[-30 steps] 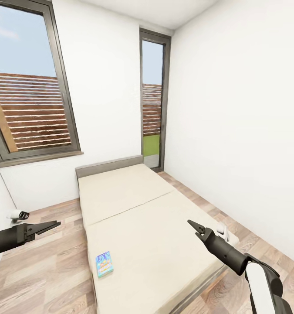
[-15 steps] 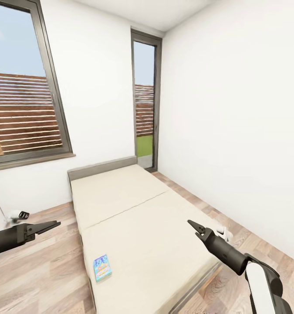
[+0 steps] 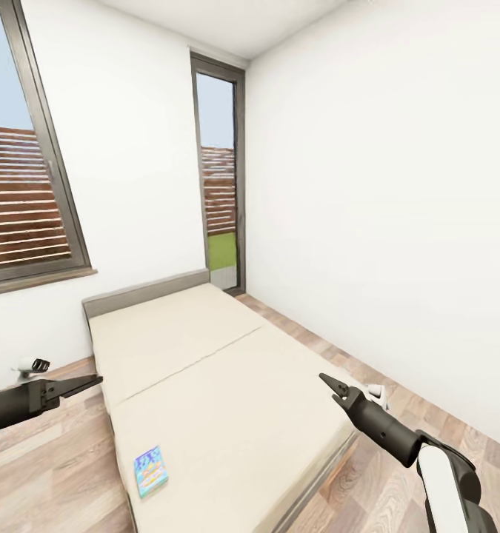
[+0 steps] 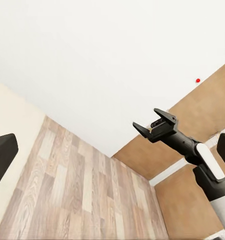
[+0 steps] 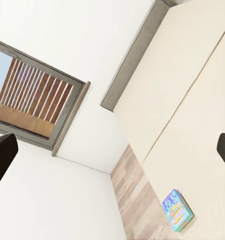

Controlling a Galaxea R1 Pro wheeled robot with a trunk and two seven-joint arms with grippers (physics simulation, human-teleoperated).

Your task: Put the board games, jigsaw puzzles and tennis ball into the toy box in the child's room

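Observation:
One board game (image 3: 150,471), a small flat blue printed box, lies on the cream bed (image 3: 227,385) near its front left corner. It also shows on the bed (image 5: 192,100) in the right wrist view, as a blue board game (image 5: 177,210) close to the mattress edge. My left gripper (image 3: 92,382) hovers over the floor left of the bed, open and holding nothing. My right gripper (image 3: 328,382) hangs above the bed's right side, open and empty. The left wrist view catches the right gripper (image 4: 153,128) with its jaws apart. The toy box and the table are out of view.
White walls close in behind and to the right of the bed. A large window (image 3: 20,200) and a narrow glass door (image 3: 220,215) are on the back wall. Wood-plank floor (image 3: 50,466) runs along both sides of the bed.
The whole picture has shifted left, so the camera has turned to the right. Both arms keep the same places in the view.

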